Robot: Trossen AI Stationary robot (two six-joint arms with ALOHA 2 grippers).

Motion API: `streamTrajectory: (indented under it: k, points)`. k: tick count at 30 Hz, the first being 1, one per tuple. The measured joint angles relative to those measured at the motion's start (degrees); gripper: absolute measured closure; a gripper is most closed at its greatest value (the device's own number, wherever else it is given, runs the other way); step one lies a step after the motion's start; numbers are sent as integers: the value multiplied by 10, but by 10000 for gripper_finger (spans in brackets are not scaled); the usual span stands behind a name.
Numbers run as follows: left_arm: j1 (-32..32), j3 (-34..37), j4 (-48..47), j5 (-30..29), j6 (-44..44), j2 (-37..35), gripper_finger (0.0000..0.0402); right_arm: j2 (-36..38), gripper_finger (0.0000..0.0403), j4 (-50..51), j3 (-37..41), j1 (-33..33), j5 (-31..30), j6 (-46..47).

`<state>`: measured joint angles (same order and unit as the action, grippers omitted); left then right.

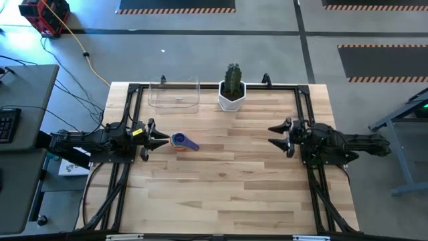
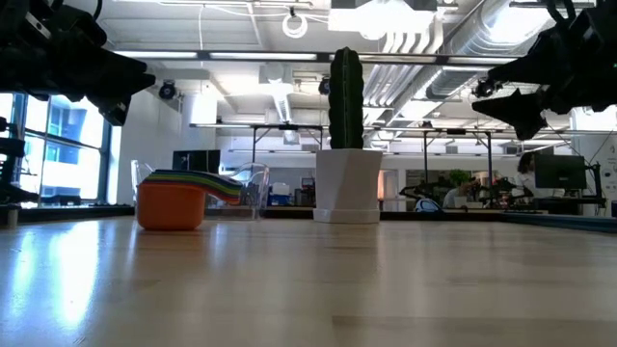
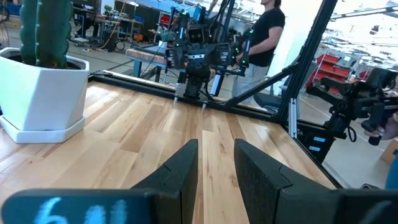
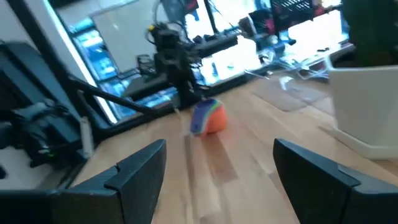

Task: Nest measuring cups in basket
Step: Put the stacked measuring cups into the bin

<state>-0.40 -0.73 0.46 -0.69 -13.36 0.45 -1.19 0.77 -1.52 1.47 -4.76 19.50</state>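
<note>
Sitting already nested as one stack, the measuring cups (image 1: 180, 141) rest on the wooden desk (image 1: 227, 187) toward its left side, with an orange cup at the bottom and a blue one showing from above, handle pointing toward the desk's middle. The low view shows the stack (image 2: 178, 198) as an orange body with a rainbow of rims and handles fanned out on top. The basket (image 1: 174, 94), a clear bin, stands at the far edge of the desk, apart from the stack and holding no cups; the white pot with the cactus (image 1: 232, 88) stands just beside it on its right. Left end effector (image 1: 160, 139) hovers well above the stack's height, fingertips pointed level out over it, not touching as far as I can tell; fingers are parted by a narrow gap with nothing between them, as the left wrist view (image 3: 214, 171) confirms. Right end effector (image 1: 275, 136) sits at the right side of the desk, well apart from the cups, fingers spread wide and empty; its wrist view (image 4: 214, 168) looks straight across at the stack (image 4: 207, 117). A person (image 3: 261, 37) stands in the room beyond the desk.
</note>
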Motion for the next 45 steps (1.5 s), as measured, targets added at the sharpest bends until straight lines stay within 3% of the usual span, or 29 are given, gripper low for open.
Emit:
streamTrajectory:
  k: [45]
  points:
    - [0, 0, 0, 0, 0, 0, 307, 1, 116, -22, 9, 0, 12, -30]
